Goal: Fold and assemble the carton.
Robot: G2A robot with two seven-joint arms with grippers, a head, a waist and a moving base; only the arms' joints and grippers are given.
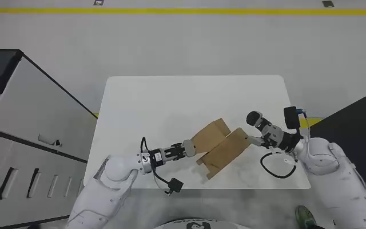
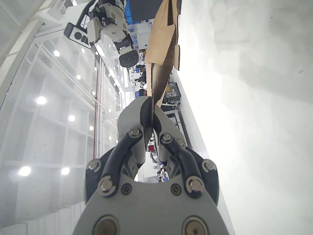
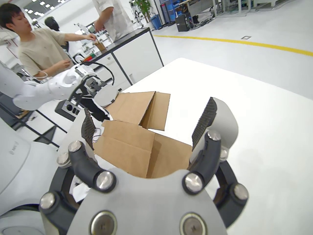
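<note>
- The brown corrugated cardboard carton (image 1: 222,146), partly folded, is held up over the near half of the white rectangular table (image 1: 171,97). It runs at a slant between the two arms.
- In the top view we see it as two joined brown panels. A shorter one lies toward the table's middle, and a longer one lies closer to the near edge.
- The left gripper (image 2: 151,113) is clamped on the carton. Its two fingers (image 2: 129,121) pinch the thin edge of one cardboard flap, and the board stands out beyond the tips.
- In the top view that gripper (image 1: 189,149) meets the end of the shorter panel, so the carton extends away from it toward the other arm.
- The right gripper (image 3: 149,116) is spread wide and holds nothing. We see its ribbed dark pads (image 3: 204,121) well apart.
- The carton's (image 3: 132,143) other end is below those spread fingers, near their tips. We cannot tell whether either pad touches the board.
- From the right wrist view, one panel is raised at a fold, showing a dark gap beneath it. The rest is also held up above the table.
- In the same view the left gripper (image 3: 107,96) sits at the carton's far end.
</note>
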